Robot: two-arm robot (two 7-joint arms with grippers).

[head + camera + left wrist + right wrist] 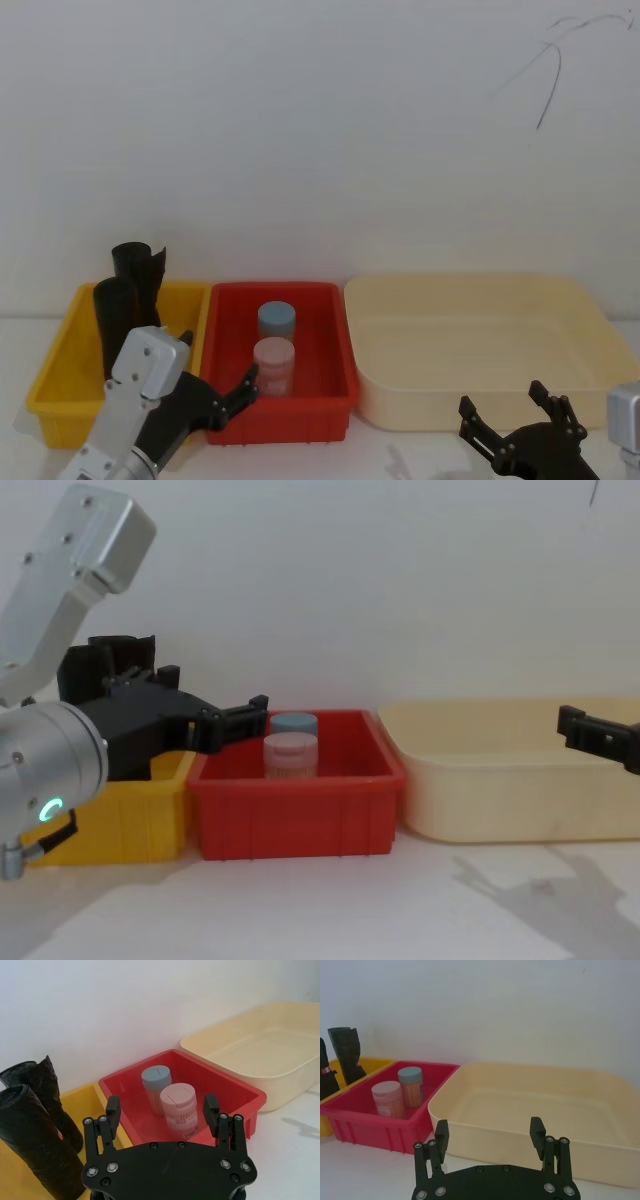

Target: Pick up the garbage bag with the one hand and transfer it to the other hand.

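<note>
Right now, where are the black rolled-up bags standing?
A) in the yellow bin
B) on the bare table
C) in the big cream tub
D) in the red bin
A: both black rolls stand upright in the yellow bin, beside the red bin that holds two jars.

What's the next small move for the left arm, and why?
Probably swing the open left end effector toward the garbage bag in the yellow bin; it now faces the jars in the red bin, with the bag off to one side. The right end effector idles.
</note>
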